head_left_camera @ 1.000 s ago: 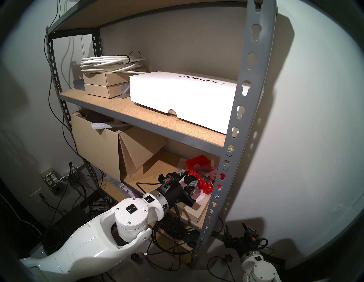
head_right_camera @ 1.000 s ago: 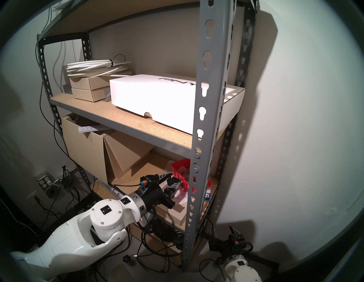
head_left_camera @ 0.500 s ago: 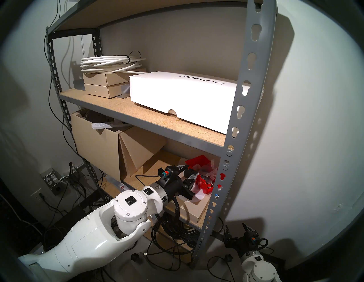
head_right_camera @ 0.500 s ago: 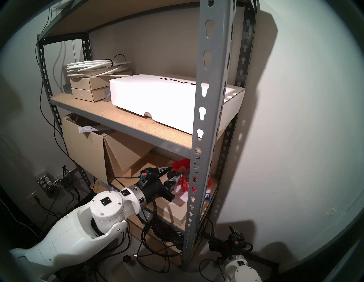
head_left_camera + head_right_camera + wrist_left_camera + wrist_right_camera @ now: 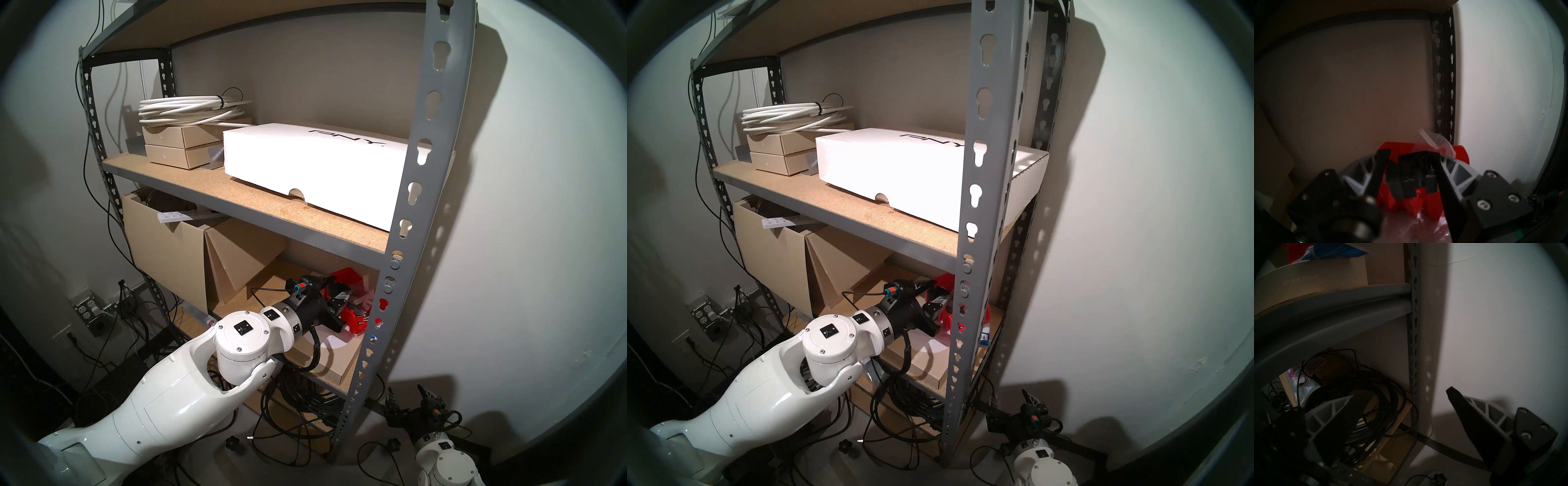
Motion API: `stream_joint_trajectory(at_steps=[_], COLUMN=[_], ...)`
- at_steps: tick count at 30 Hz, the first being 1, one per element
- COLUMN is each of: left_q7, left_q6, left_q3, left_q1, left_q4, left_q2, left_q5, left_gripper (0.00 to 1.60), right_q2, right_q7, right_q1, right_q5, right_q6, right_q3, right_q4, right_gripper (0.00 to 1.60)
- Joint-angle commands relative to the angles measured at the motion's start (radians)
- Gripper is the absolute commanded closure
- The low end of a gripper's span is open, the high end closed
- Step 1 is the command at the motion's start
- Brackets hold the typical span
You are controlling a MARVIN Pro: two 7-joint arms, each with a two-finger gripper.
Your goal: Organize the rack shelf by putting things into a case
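Left hand (image 5: pixel 1409 153) grips the black ridged block (image 5: pixel 1412 176), poised over the red case (image 5: pixel 1463 156) at twelve o'clock on the rack shelf (image 5: pixel 271 281). Clear bag (image 5: pixel 1432 140) crowds the case; released block may bounce out. Right hand (image 5: pixel 1401 395) idle, open

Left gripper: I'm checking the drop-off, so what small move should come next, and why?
Probably ease a little farther over the red bin, then open. The left gripper holds the black ridged block at the bin's near wall, not clearly over its opening.
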Motion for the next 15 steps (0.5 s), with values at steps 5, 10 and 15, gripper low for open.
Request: stream_joint_trajectory(at_steps=[5,10,15], left_q7=[-0.009,-0.016,-0.015], left_q6=[-0.004,-0.002,0.004], left_q3=[0.001,0.004,0.007], left_q1=[-0.079,-0.089,-0.086], left_q4=[0.027,0.039,0.039], left_q2=[-0.061,-0.070,-0.068], left_q5=[0.011,0.017,0.028], left_gripper=[0.93,0.88,0.74], right_q2=[0.000,0.000,0.000], right_q7=[0.000,0.000,0.000], right_q1=[0.001,0.001,0.000], right_q5=[0.000,0.000,0.000], right_q6=[-0.002,-0.002,-0.001], right_q3=[0.000,0.000,0.000], right_q4=[-0.016,-0.017,-0.017], right_gripper=[0.00,0.00,0.00])
